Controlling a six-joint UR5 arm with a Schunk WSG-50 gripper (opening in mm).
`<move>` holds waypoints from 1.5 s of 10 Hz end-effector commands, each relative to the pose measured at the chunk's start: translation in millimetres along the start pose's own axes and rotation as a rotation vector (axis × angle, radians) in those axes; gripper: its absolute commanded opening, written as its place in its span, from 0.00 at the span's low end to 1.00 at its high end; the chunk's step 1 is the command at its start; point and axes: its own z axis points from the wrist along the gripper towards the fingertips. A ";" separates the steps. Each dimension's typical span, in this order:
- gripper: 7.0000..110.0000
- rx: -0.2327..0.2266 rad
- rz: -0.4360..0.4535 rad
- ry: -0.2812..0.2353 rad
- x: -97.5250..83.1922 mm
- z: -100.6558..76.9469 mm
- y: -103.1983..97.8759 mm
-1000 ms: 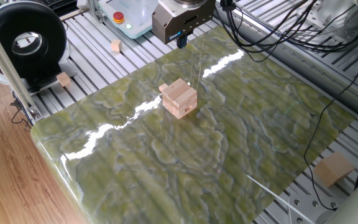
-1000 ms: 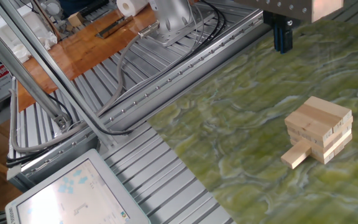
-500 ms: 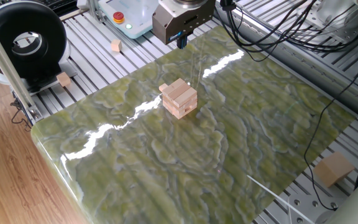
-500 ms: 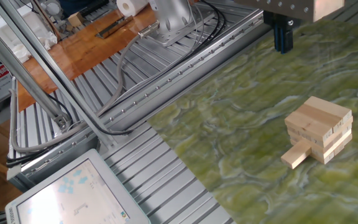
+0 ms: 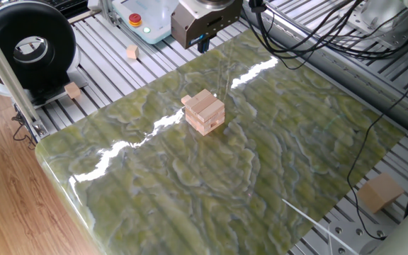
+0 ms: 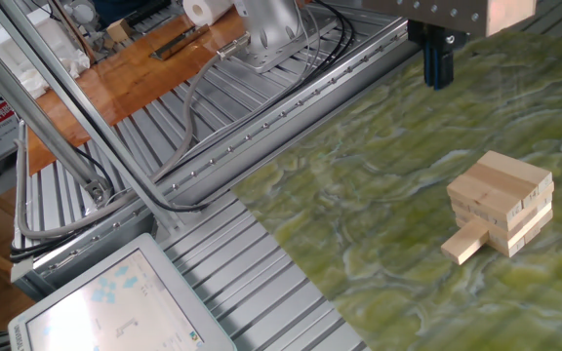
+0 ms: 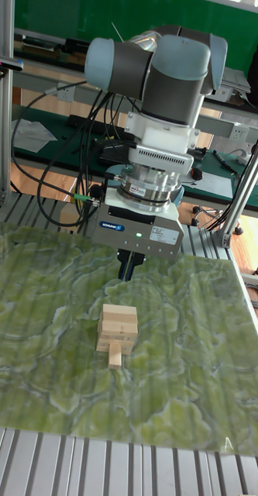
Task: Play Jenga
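Note:
The Jenga tower of pale wooden blocks stands near the middle of the green marbled mat. It also shows in the other fixed view and the tall fixed view. One block sticks halfway out of a low layer, on the side away from the arm. My gripper hangs over the mat's far edge, well apart from the tower, with its dark fingers pressed together and holding nothing. In the tall fixed view the gripper sits just behind the tower.
Two small loose wooden cubes lie on the slatted metal beside the mat. A larger tan cube sits at the right edge. A black round device, cables and a tablet border the mat.
The gripper has shifted slightly along the mat's far edge, to the left in both fixed views. The tower and its protruding block have not moved.

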 end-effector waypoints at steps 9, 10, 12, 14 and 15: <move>0.00 -0.020 0.009 -0.009 -2.5 -1.2 4.1; 0.00 -0.030 0.016 0.000 -0.1 -1.3 6.7; 0.00 -0.043 0.020 0.007 1.5 -1.4 10.0; 0.00 -0.038 0.027 0.030 7.2 -1.5 8.7; 0.00 -0.048 0.028 0.032 -4.5 5.2 11.1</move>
